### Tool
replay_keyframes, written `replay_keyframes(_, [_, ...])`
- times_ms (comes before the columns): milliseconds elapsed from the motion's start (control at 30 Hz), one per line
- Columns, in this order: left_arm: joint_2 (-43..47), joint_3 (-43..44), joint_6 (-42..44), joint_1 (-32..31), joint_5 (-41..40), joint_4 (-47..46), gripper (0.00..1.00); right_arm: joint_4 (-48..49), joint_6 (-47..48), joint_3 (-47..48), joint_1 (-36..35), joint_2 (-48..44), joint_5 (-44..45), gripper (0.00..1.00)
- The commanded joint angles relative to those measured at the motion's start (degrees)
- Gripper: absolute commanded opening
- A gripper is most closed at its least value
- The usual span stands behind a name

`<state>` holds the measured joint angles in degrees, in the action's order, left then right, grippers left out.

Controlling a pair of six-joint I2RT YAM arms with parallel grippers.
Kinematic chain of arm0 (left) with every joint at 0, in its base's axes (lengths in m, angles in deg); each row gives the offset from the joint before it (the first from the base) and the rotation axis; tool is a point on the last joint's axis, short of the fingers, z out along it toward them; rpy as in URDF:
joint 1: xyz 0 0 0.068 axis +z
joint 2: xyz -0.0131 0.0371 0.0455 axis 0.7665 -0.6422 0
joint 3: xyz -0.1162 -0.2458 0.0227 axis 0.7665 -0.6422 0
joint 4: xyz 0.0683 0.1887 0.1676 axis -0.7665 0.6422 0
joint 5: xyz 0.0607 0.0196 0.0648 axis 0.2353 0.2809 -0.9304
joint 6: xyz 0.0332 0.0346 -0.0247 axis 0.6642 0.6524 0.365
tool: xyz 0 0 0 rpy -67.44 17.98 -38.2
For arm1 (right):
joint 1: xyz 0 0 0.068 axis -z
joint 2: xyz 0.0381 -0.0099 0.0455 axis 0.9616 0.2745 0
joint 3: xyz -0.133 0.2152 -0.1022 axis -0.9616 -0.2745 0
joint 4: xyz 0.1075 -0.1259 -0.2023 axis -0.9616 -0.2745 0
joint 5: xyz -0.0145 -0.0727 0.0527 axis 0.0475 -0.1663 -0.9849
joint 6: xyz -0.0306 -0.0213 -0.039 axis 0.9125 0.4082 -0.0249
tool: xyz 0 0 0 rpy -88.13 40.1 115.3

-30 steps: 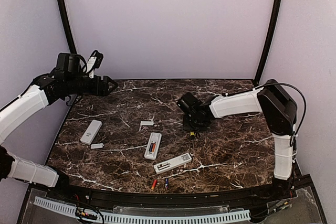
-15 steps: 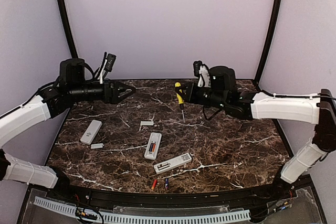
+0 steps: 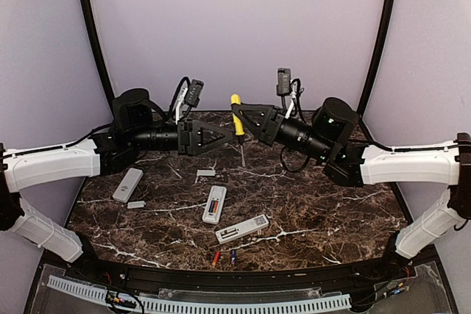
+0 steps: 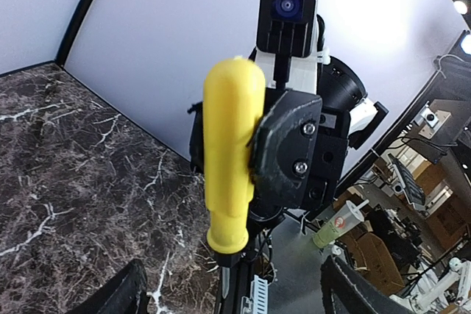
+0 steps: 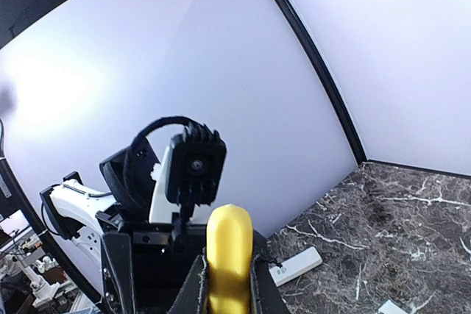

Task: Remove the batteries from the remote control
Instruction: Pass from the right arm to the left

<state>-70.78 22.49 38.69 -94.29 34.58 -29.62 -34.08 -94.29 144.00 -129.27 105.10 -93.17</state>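
Soft, even light fills the top view: the pale walls look lilac, and the dark marble tabletop carries only faint shadows and no glare. Both wrist views bow straight lines near their edges. Each has a washed-out bright patch on the wall. The screwdriver is sharp from the left wrist and slightly soft from the right.

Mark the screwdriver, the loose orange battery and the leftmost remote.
screwdriver (image 3: 236,117), top view, on the yellow handle.
orange battery (image 3: 215,258), top view, on its middle, near the table's front edge.
leftmost remote (image 3: 127,184), top view, on the middle of its white body.
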Motion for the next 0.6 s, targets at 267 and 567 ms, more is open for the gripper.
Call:
replay_keyframes(267, [-5.0,1.3,-4.0,-5.1,3.9,-5.7,0.5,7.7,1.6,-1.5,-1.2,-3.0,0.5,0.0])
replay_keyframes(567, [-8.0,2.3,-5.9,-6.5,4.6,-8.9,0.26,8.9,1.8,-3.1,-1.2,-4.5,2.5,0.0])
